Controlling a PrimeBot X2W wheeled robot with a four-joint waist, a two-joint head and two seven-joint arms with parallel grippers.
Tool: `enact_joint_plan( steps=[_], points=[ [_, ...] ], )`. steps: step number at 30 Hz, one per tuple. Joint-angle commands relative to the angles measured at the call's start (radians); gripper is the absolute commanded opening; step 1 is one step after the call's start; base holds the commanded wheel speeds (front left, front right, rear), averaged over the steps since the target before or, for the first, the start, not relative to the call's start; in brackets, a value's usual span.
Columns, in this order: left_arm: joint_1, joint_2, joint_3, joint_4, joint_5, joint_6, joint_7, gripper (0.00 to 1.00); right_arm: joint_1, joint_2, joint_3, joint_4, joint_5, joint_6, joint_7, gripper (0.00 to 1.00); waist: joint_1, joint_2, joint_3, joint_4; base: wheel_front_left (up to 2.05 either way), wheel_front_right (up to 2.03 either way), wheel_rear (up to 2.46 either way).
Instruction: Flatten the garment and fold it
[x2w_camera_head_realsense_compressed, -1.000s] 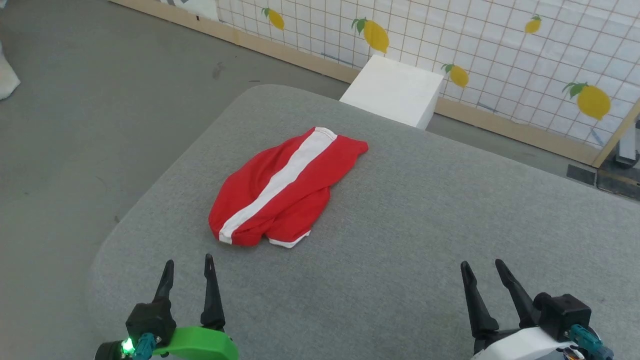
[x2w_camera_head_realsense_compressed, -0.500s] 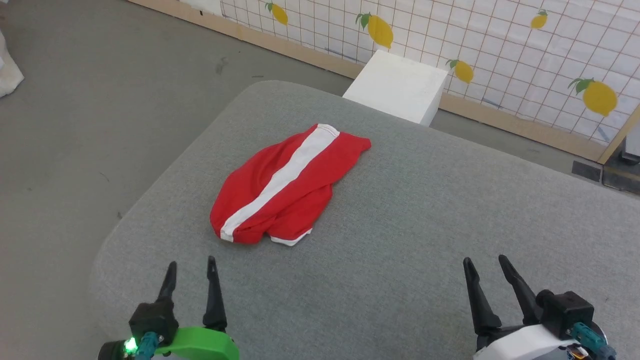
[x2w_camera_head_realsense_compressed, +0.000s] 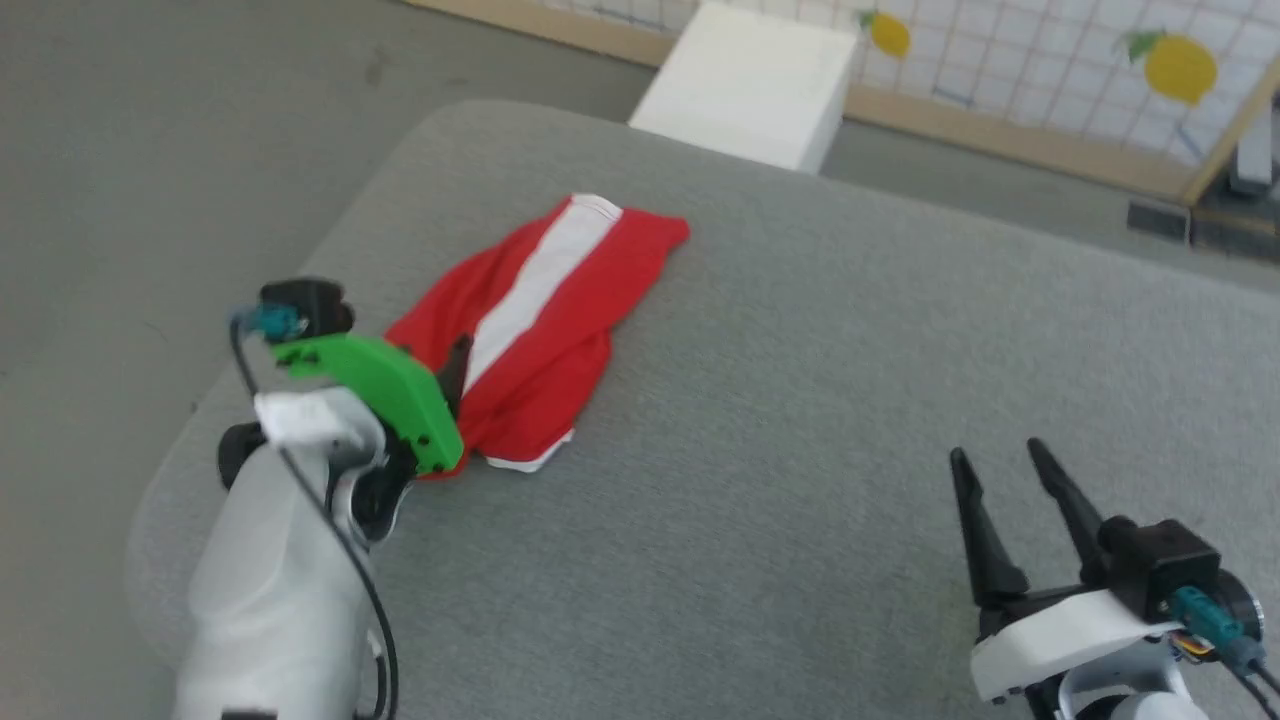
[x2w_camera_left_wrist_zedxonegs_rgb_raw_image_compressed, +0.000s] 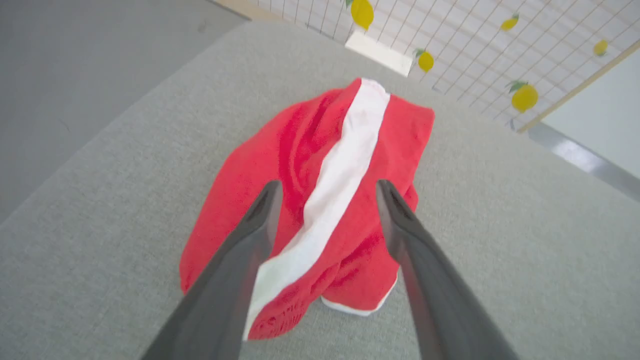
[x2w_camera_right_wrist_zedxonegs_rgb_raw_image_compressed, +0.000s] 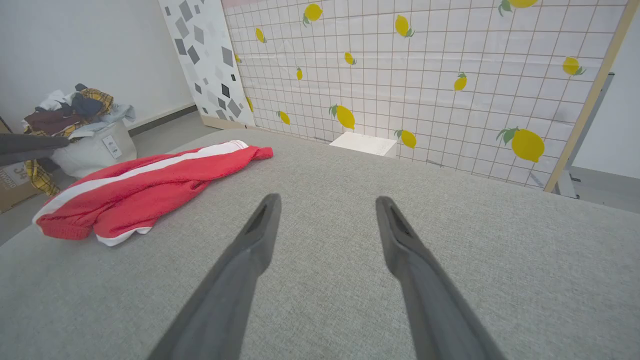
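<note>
Hovering over the garment (x2w_camera_left_wrist_zedxonegs_rgb_raw_image_compressed: 310, 150), left gripper (x2w_camera_left_wrist_zedxonegs_rgb_raw_image_compressed: 327, 184) gaped wide, empty, right gripper (x2w_camera_right_wrist_zedxonegs_rgb_raw_image_compressed: 325, 197) likewise, white bin (x2w_camera_right_wrist_zedxonegs_rgb_raw_image_compressed: 95, 145) held heaped clothes (x2w_camera_right_wrist_zedxonegs_rgb_raw_image_compressed: 70, 110), its base hidden behind the garment.

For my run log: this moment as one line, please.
left claw: open, aimed at crumpled red-and-white fabric shorts | right claw: open, empty | fold: not begun

Light's bright and even all over, pretty soft, so the shorts (x2w_camera_head_realsense_compressed: 540, 320) only drop a thin shadow on the grey pad (x2w_camera_head_realsense_compressed: 800, 420). My head view is smeary, with my left arm (x2w_camera_head_realsense_compressed: 270, 580) the worst of it, and the left wrist view is soft too. Right wrist view is crisp out to the wall (x2w_camera_right_wrist_zedxonegs_rgb_raw_image_compressed: 425, 85), though my fingers (x2w_camera_right_wrist_zedxonegs_rgb_raw_image_compressed: 240, 280) go fuzzy toward the bottom edge.
</note>
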Motion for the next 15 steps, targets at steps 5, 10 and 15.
enact_joint_plan(
  steps=[5,10,15],
  points=[
    [-0.115,0.016,-0.048,0.189,-0.021,0.009,0.235,1.00,-0.014,-0.001,-0.034,-0.063,-0.027,-0.002,0.033,1.00,0.0000,0.0000,0.168,-0.145,0.00,0.00,0.00],
    [-0.122,0.007,-0.055,0.259,0.008,0.082,0.198,1.00,-0.020,-0.001,-0.048,-0.078,-0.019,-0.002,0.038,1.00,0.0000,0.0000,0.191,-0.154,0.00,0.00,0.00],
    [-0.130,-0.006,-0.056,0.284,0.020,0.098,0.078,0.00,-0.025,-0.001,-0.049,-0.065,-0.003,-0.002,0.030,1.00,0.0000,0.0000,0.179,-0.145,0.00,0.00,0.00]
  ],
)
